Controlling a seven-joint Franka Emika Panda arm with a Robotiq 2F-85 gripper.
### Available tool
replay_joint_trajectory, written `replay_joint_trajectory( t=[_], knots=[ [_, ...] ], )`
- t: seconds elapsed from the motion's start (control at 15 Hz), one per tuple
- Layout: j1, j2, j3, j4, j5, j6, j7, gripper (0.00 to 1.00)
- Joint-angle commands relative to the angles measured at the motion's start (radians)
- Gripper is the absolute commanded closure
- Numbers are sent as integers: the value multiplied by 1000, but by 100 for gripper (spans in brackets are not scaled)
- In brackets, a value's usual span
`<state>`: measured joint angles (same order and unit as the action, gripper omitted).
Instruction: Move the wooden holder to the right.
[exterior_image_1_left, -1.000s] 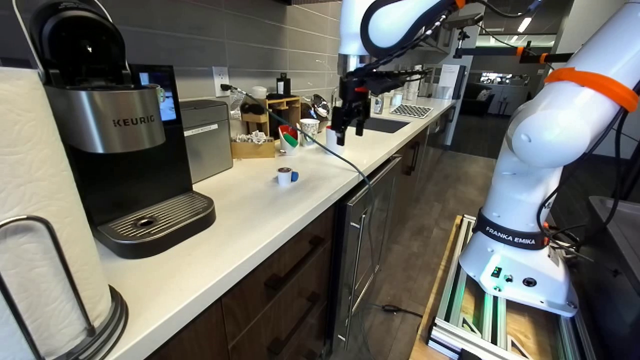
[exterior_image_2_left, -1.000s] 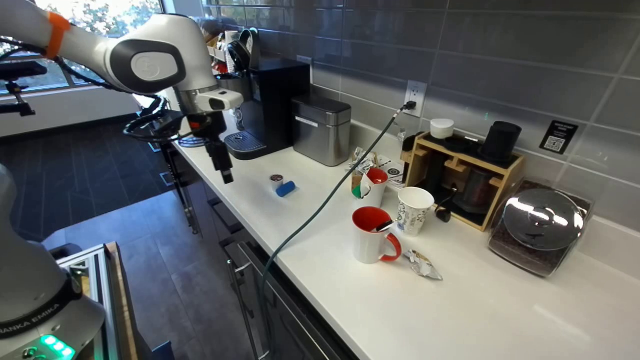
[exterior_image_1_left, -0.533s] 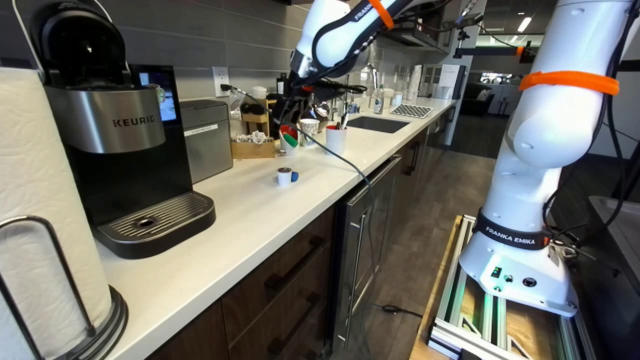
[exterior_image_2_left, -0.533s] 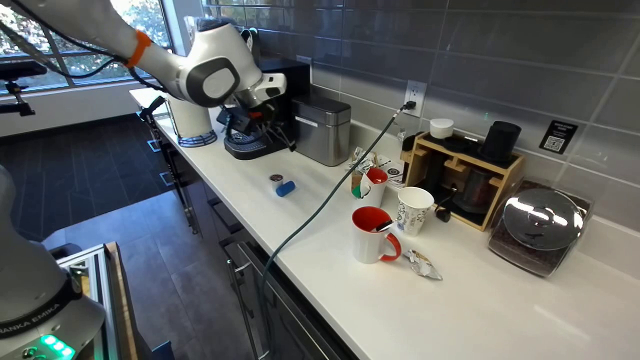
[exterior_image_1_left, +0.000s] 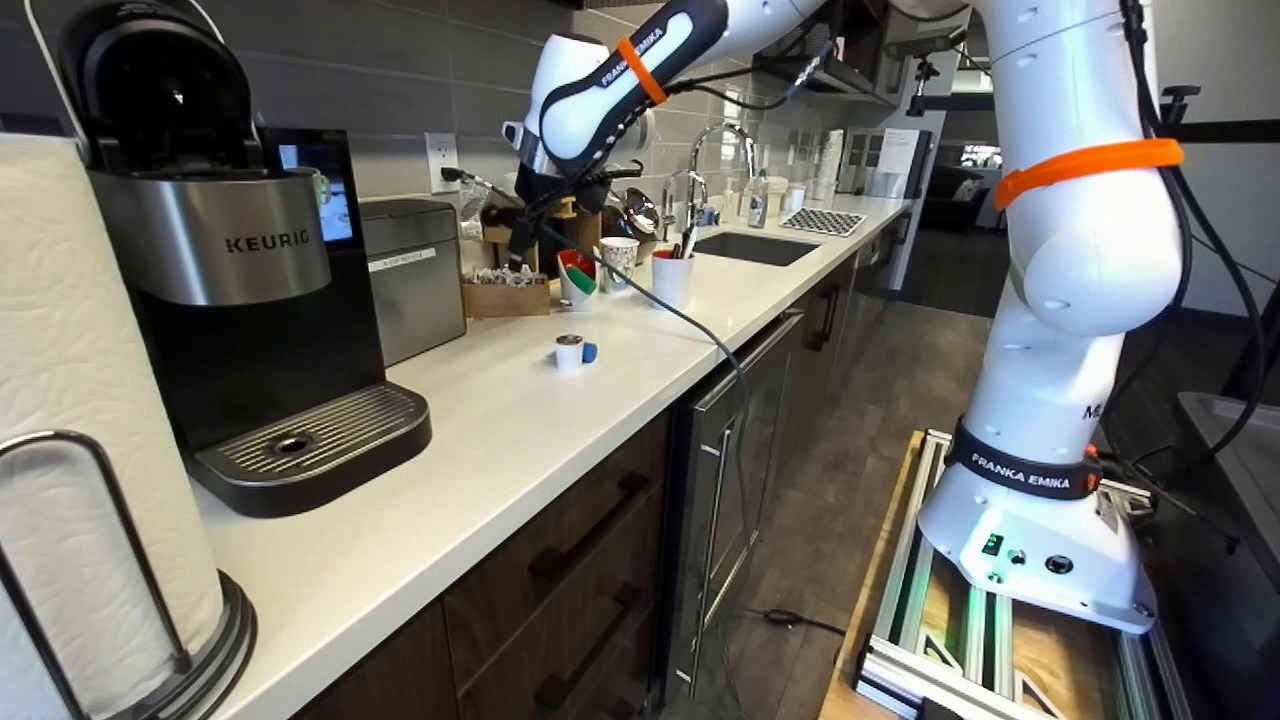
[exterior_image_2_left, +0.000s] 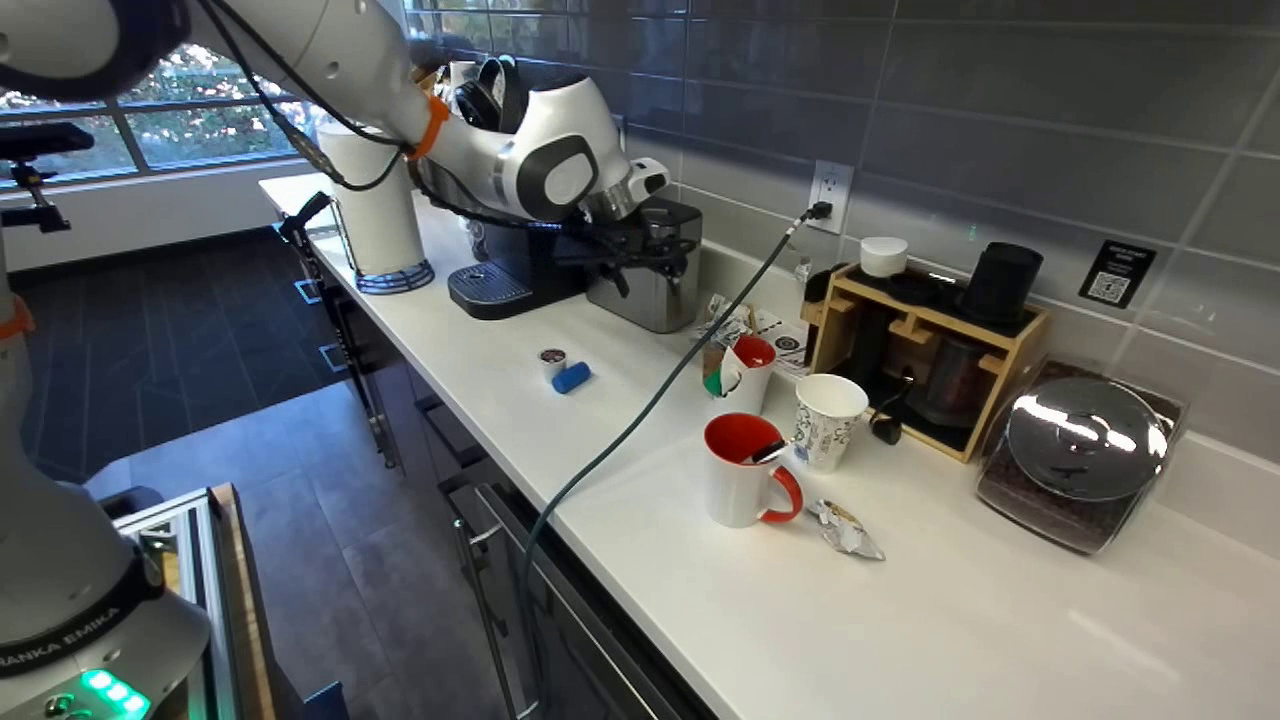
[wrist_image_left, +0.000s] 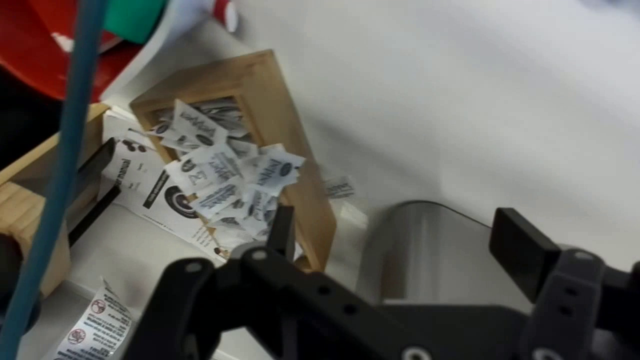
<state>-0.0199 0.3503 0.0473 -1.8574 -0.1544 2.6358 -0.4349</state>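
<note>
The wooden holder (exterior_image_1_left: 507, 300) is a low tan box full of paper packets on the counter, beside the steel bin. In the wrist view the holder (wrist_image_left: 280, 120) stands slanted left of the middle. In an exterior view only a brown bit of it (exterior_image_2_left: 712, 360) shows behind a red-lined cup. My gripper (wrist_image_left: 402, 240) is open with nothing held. Its left finger overlaps the holder's near end in the wrist view; I cannot tell whether they touch. In both exterior views the gripper (exterior_image_1_left: 518, 262) (exterior_image_2_left: 622, 282) hangs near the bin, above the counter.
A teal cable (exterior_image_2_left: 650, 405) runs from the wall outlet across the counter. The steel bin (wrist_image_left: 430, 255) shows between the jaws. Red-lined mugs (exterior_image_2_left: 740, 490), a paper cup (exterior_image_2_left: 828, 425) and a wooden rack (exterior_image_2_left: 925, 350) stand nearby. The Keurig machine (exterior_image_1_left: 280, 260) stands beyond the bin.
The arm has swung from over the counter's front edge toward the wall. The gripper now hangs by the holder and bin. The holder has not visibly moved.
</note>
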Motion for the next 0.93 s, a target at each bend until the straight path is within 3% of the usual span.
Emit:
replay_joint_trajectory(
  t=[0.0,0.27,0.33,0.6,0.87],
  knots=[
    [-13,24,2,31,-8,-4,-4,0],
    [-20,29,18,23,3,14,-25,0],
    [-63,48,63,27,54,52,-137,0],
    [-114,103,95,57,33,67,-346,0],
    [-108,134,55,106,-5,1,-398,0]
  ],
)
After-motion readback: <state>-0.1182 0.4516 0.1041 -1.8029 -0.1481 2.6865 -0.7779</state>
